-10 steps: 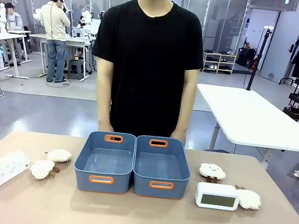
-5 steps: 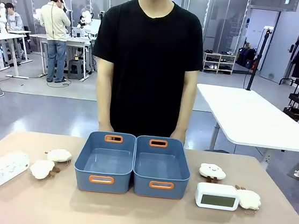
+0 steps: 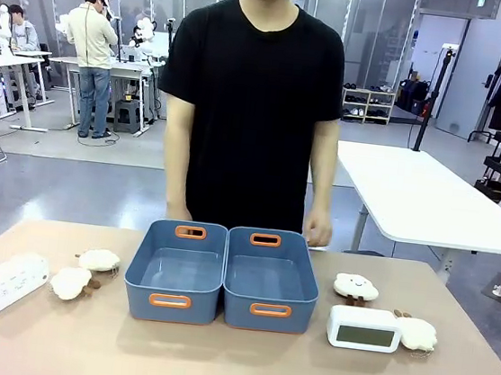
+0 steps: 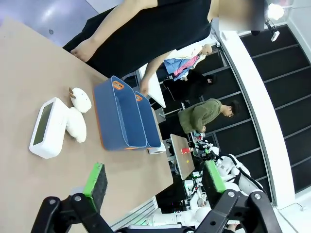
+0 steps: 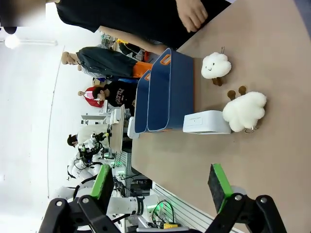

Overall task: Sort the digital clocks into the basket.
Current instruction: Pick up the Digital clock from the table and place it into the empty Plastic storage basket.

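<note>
Gaping, the left claw (image 4: 153,177) and right claw (image 5: 160,182) are seen empty. The lower-right clock (image 3: 363,328), near the centre basket (image 3: 310,276), should be pinched front-to-back, clear of the adjoining plush toy (image 3: 417,334).

left claw (image 4: 154,178) spread, empty | digital clock (image 4: 47,127) beside plush toy (image 4: 76,127) | baskets (image 4: 119,116) beyond

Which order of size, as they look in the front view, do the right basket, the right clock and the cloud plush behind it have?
1. right basket, clearly largest.
2. right clock.
3. cloud plush, though it lies slightly farther off, so the gap is unsure.
</note>
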You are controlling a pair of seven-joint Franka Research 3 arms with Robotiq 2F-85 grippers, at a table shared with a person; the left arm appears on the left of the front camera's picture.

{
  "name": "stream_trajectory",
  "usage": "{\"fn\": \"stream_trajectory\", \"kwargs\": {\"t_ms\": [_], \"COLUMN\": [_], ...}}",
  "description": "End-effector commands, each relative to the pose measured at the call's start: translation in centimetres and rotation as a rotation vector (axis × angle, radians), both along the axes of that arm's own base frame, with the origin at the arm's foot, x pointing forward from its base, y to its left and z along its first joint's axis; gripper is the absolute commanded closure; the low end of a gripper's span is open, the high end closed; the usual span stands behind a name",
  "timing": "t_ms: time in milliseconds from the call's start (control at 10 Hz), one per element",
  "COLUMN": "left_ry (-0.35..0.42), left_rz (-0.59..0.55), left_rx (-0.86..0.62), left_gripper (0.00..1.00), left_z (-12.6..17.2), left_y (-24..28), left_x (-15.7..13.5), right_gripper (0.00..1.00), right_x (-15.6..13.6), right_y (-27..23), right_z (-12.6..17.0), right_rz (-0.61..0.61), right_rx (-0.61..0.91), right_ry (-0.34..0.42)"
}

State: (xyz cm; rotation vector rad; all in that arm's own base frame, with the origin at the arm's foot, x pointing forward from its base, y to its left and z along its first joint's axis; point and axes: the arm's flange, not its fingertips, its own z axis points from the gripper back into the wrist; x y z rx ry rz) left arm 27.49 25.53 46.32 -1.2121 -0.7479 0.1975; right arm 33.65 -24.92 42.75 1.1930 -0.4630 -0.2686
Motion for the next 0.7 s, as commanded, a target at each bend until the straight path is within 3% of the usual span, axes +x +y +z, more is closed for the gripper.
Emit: {"fn": "stream_trajectory", "kwargs": {"t_ms": [0,600], "left_ry": [-0.013,-0.013], "left_rz": [-0.008,-0.008], "left_rx": [-0.004,-0.004], "left_gripper": [0.0,0.0], "left_z": [0.22,0.22], "left_y": [0.07,0.07], "left_x": [-0.05,-0.05], "right_gripper": [0.0,0.0], "right_x": [-0.01,-0.01], "right_y": [0.09,0.09], "right_z": [0.09,0.09], "right_rz": [0.01,0.01], "right_rx": [0.003,0.003], "right_ry": [-0.006,-0.006]}}
